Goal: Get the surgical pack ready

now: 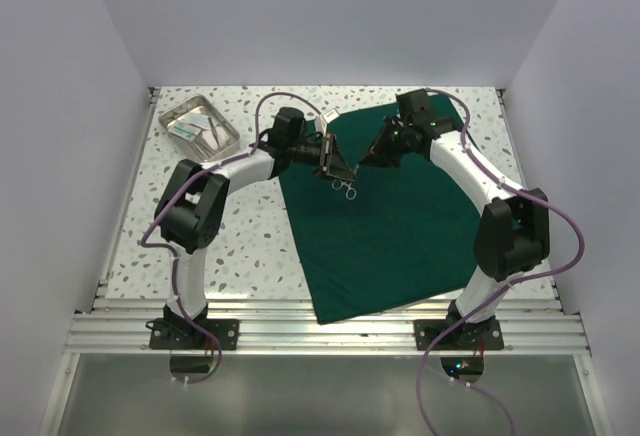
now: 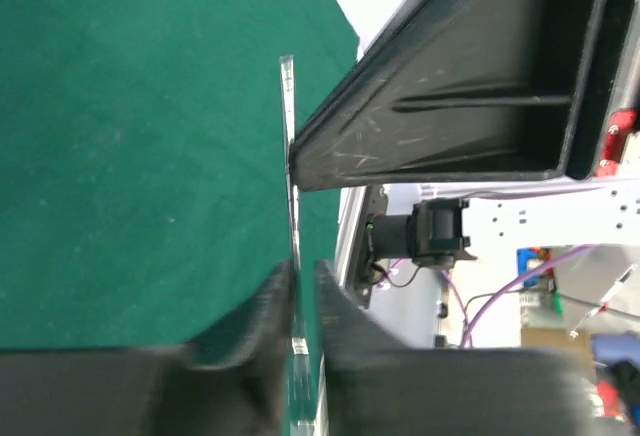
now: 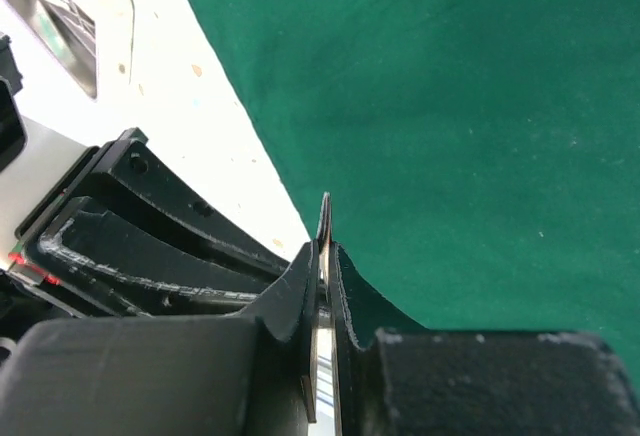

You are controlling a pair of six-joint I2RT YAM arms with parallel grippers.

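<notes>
From my seat this looks like a handover above the drape (image 1: 390, 246), which lies spread flat on the table (image 1: 250, 246), covering its middle and right, with the near edge at the front rail. Both arms meet over the drape's far left corner, and a thin steel instrument (image 1: 345, 188) sits between them, its ring handles hanging below the left gripper (image 1: 340, 171). The right gripper (image 1: 372, 156) is pinched tight on the flat of the metal; its wrist view shows the blade squeezed between the two pads. The left one is drawn narrow around the same strip, a finger on each side, and it appears to be gripping, though I can't rule out a sliver of slack on one side. I'd guess both hold it at once so that it never goes unsupported while it passes from one arm to the other. Holding it over the cloth also makes sense to me, since a slip would land on fabric, not on hard table. The tray (image 1: 165, 116) sits well apart at the far left with a few items in it, probably the source of the tools.
</notes>
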